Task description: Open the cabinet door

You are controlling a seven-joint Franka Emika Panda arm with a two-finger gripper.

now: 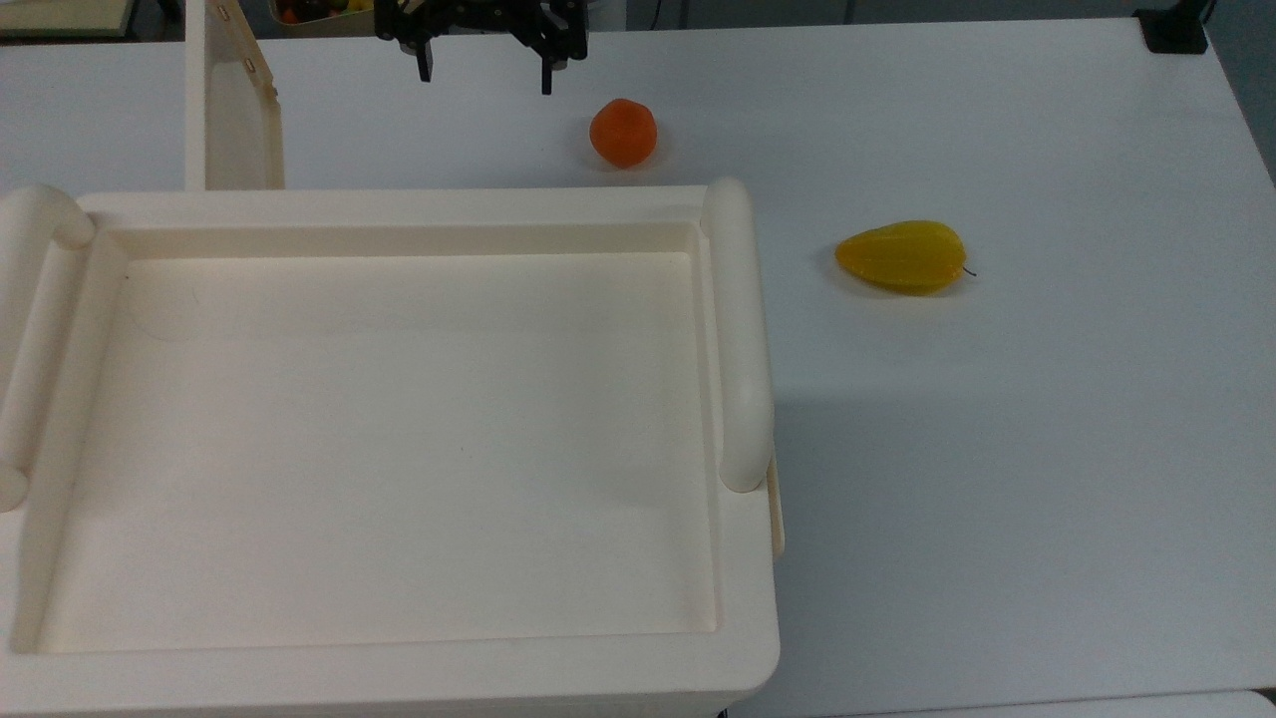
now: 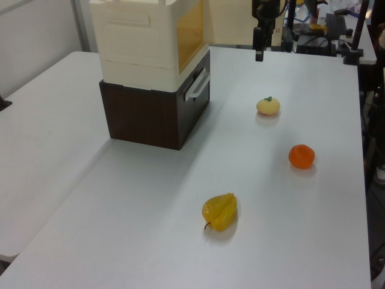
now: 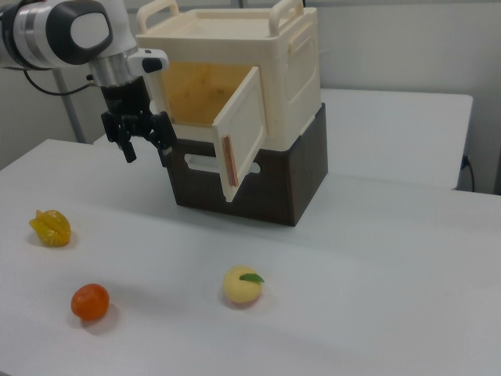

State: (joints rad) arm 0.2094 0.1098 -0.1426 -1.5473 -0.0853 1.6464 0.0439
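Since the cabinet door (image 3: 243, 131) already stands swung well out from the cream cabinet (image 3: 270, 63), showing the orange-lit inside, the opening step looks about done and the arm is at the release or retreat stage. Door sits centre of the right view, hinged on its right edge, free edge pointing toward the camera; in the top view it is the thin panel in the upper left of the frame (image 1: 234, 110), sticking out from the cabinet's far rim. Tool (image 3: 143, 145) hangs in the upper left of the right view, to the left of the door and apart from it, fingers spread, gripping nothing. Top view has the tool (image 1: 484, 75) at the top edge, between the door and the orange fruit (image 1: 623, 133), with a clear gap on both sides.

Other items on the white surface (image 1: 1047, 399): yellow starfruit (image 1: 902, 257), peach-like fruit (image 3: 241, 285), all well away from the door.

Next move, as a judgement: if more swing is wanted, push the inner face or free edge further toward the top view's left; otherwise lift the tool clear without clipping the door's edge.
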